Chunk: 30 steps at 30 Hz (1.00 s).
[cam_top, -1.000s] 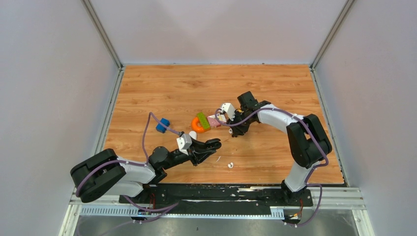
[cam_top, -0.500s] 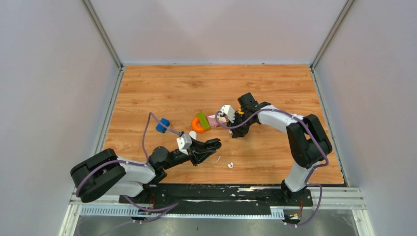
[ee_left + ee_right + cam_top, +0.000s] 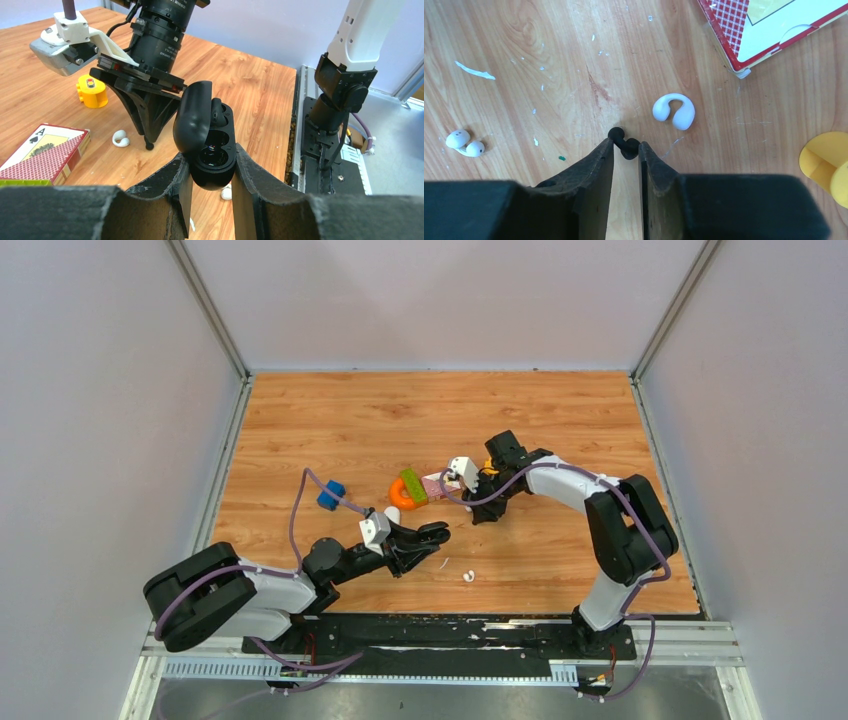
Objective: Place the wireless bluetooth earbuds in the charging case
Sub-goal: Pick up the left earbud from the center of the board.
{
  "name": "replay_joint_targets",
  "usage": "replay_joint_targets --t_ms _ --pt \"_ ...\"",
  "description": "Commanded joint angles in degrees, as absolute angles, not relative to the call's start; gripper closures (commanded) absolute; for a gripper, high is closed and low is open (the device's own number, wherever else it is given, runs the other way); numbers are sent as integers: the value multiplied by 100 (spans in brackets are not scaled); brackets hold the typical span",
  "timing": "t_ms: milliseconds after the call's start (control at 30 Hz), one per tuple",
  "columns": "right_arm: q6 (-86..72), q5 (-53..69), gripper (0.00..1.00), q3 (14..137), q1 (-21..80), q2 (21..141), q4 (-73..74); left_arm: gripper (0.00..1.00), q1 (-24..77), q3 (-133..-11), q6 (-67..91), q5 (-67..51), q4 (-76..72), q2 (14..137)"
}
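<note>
The wooden surface (image 3: 560,420) carried everything, with the right tool (image 3: 478,508) about midway between its left and right edges and the left tool (image 3: 432,536) closer to the near edge. The top view showed both tools only as dark shapes; the wrist views gave the detail. A playing-card box (image 3: 774,25) lay just beyond the right tool, toward the far edge. The left wrist view showed the left tool (image 3: 210,167) clamped on the sides of a black charging case (image 3: 207,137), which was lifted off the surface with its lid swung open and its wells bare. The right wrist view showed the right tool (image 3: 626,147) drawn almost together, not yet pinching the black earbud (image 3: 617,133) at its tips, down on the wood. A C-shaped white earbud (image 3: 674,111) lay just beside it, and another white earbud (image 3: 464,142) lay well apart.
</note>
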<state>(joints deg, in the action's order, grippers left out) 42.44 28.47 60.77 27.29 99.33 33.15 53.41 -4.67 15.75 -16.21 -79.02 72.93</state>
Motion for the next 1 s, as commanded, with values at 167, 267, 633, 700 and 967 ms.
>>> replay_joint_targets --t_ms 167,267,633,700,967 --pt "4360 3181 77 6136 2724 9816 3366 100 5313 -562 1520 -1659 -8130 7290" --pt "4351 3123 79 6127 2724 9811 3343 100 5317 -567 1521 -1660 -8133 7286" --pt "4376 3231 76 6136 2720 9839 3349 100 5312 -571 1529 -1670 -8115 7281" --pt "4381 3259 76 6150 2724 9871 3357 100 5310 -572 1525 -1677 -8121 7282" --pt "4396 3249 80 6179 2757 9940 3357 100 5309 -569 1529 -1679 -8115 7278"
